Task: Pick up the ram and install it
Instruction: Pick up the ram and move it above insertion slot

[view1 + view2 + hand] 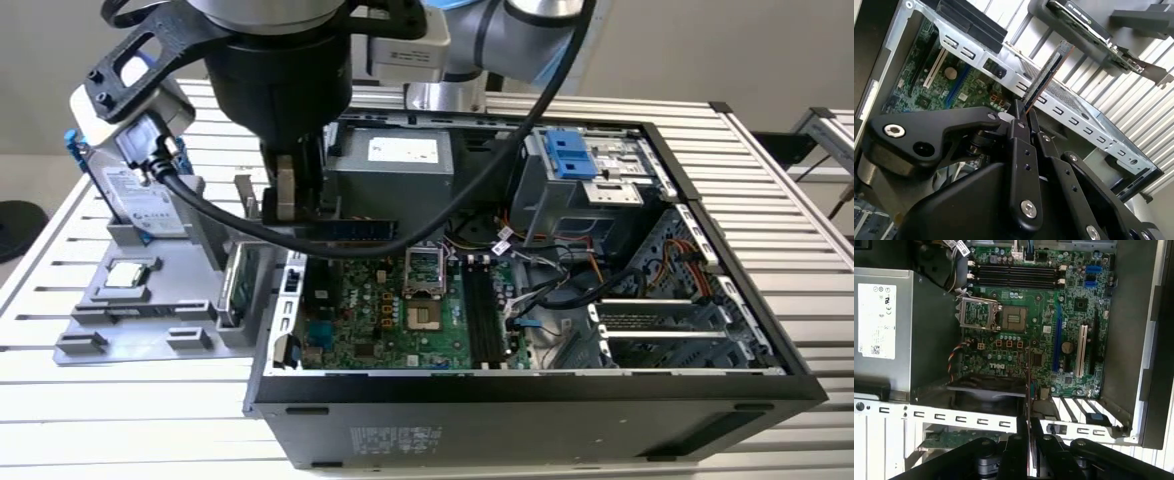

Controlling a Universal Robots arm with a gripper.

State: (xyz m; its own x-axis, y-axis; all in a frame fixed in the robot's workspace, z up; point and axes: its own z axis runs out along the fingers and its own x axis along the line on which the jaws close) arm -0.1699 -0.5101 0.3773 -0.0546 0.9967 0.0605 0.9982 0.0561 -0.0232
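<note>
My gripper [295, 212] is shut on the ram [358, 228], a thin dark strip that juts toward the exterior view's right, above the open case's left wall. In the second wrist view the ram [1046, 75] stands edge-on out of the closed fingers [1019, 125], over the case's perforated metal rim. In the first wrist view the ram [1028, 385] is a thin line rising from the gripper [1029, 432] over the motherboard [1074, 315]. The long black memory slots [1014, 276] lie past the processor socket [1013, 317], apart from the ram; in the exterior view the slots [481, 315] sit near the board's right edge.
A grey fixture plate [134, 335] on the exterior view's left holds a silver hard drive [134, 175], a processor chip [127, 272] and a green card [240, 285]. The case [534, 385] holds a power supply [400, 160], drive cage [587, 165] and loose cables [561, 280].
</note>
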